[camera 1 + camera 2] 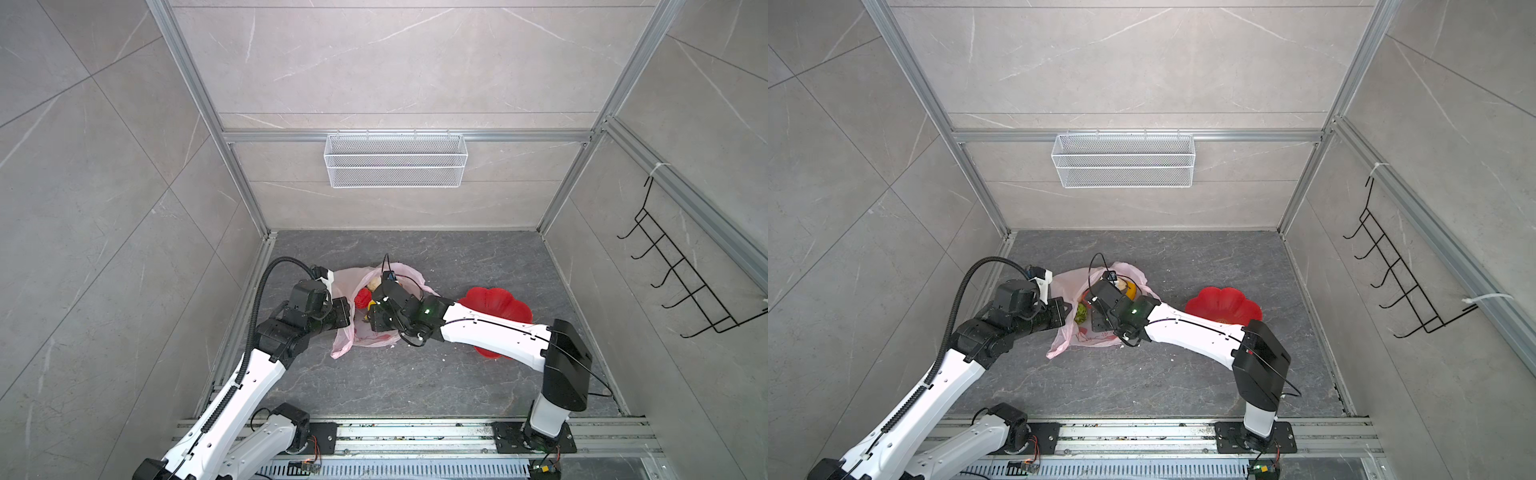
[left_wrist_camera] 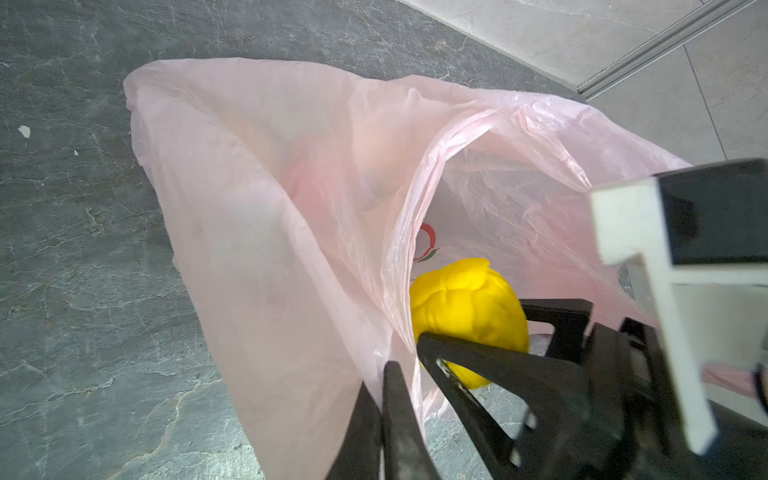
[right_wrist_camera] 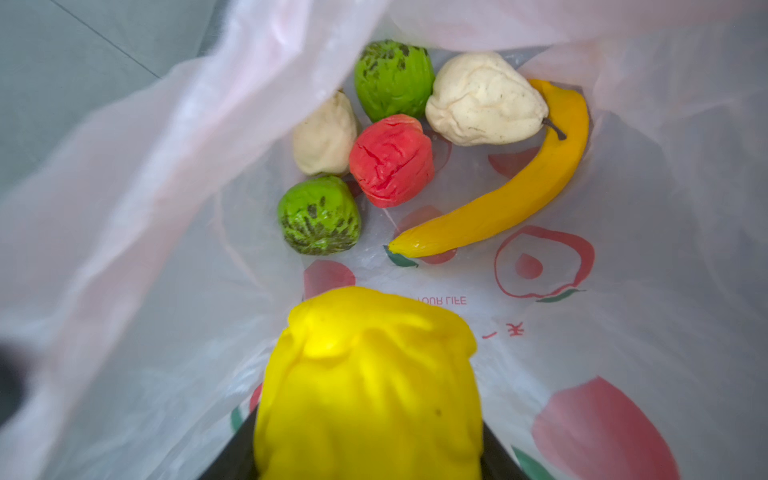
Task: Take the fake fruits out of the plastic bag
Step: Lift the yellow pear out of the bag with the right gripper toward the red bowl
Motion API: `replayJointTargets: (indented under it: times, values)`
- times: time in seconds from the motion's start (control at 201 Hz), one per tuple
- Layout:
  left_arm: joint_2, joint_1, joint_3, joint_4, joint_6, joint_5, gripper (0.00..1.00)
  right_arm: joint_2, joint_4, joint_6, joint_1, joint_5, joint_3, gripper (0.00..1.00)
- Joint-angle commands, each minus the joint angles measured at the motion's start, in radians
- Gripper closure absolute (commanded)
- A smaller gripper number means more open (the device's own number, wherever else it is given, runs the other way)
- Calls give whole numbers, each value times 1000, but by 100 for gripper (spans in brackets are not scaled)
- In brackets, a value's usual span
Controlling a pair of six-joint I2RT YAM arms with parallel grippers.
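Note:
The plastic bag [image 1: 345, 282] lies mouth-up on the dark floor left of centre in both top views. My left gripper [image 2: 384, 374] is shut on the bag's [image 2: 270, 208] rim, holding the mouth up. My right gripper [image 3: 370, 449] reaches into the bag [image 3: 623, 208] and is shut on the yellow lump [image 3: 370, 382], which also shows in the left wrist view [image 2: 465, 307]. On the bag's bottom lie two green balls [image 3: 392, 79] [image 3: 318, 216], two cream lumps [image 3: 484, 99] [image 3: 324, 137], a red fruit [image 3: 390, 160] and the banana [image 3: 511, 195].
A red flower-shaped plate [image 1: 498, 307] sits on the floor right of the bag, partly under the right arm. A white wire basket [image 1: 395, 160] hangs on the back wall. A black hook rack [image 1: 673, 274] hangs on the right wall.

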Motion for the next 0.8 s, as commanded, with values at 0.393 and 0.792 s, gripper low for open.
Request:
replayJointTargets:
  times: [0.393, 0.792]
  values:
    - [8, -4, 11, 71, 5, 13, 100, -288, -207, -94, 20, -12, -39, 56]
    - [79, -4, 36, 128, 19, 49, 100, -498, -386, -160, -15, 219, 50, 56]
